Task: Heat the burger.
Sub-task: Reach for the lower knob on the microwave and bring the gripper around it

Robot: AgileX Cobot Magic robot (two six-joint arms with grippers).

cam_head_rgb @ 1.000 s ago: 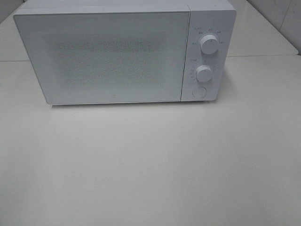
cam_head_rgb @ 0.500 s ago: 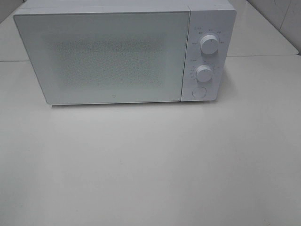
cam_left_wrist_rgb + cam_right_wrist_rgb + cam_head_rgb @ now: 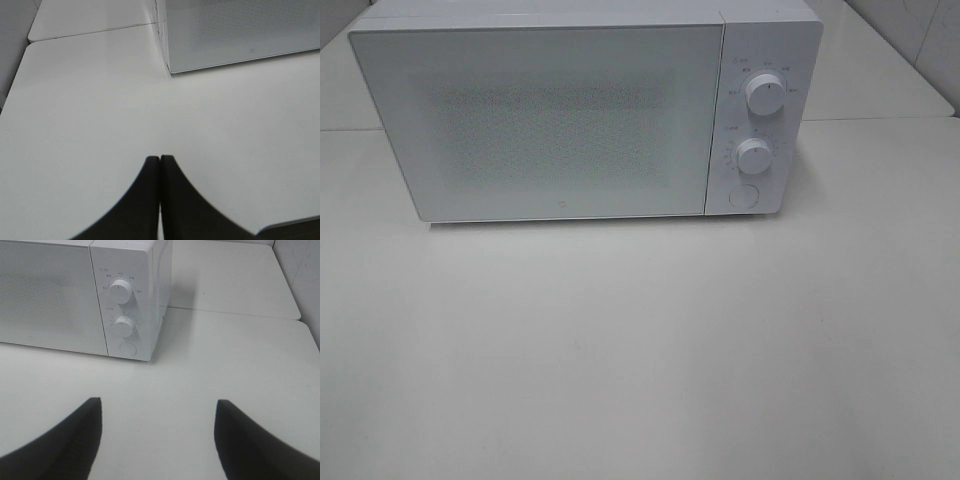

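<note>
The burger is out of view. A white microwave (image 3: pixel 585 110) stands at the back of the table with its door (image 3: pixel 535 120) closed; the frosted window hides the inside. Two round knobs (image 3: pixel 763 93) and a round button (image 3: pixel 744 196) sit on its right panel. Neither arm shows in the exterior high view. In the left wrist view my left gripper (image 3: pixel 160 159) hovers over bare table, fingertips pressed together, nothing between them. The right wrist view has my right gripper (image 3: pixel 159 407) standing open and empty, in front of the microwave's panel (image 3: pixel 125 305).
The white table (image 3: pixel 640 350) stretches in front of the microwave. A seam (image 3: pixel 90 31) joins it to a second tabletop behind. The table's left edge (image 3: pixel 15 85) shows in the left wrist view, and a wall (image 3: pixel 300 270) rises at the right.
</note>
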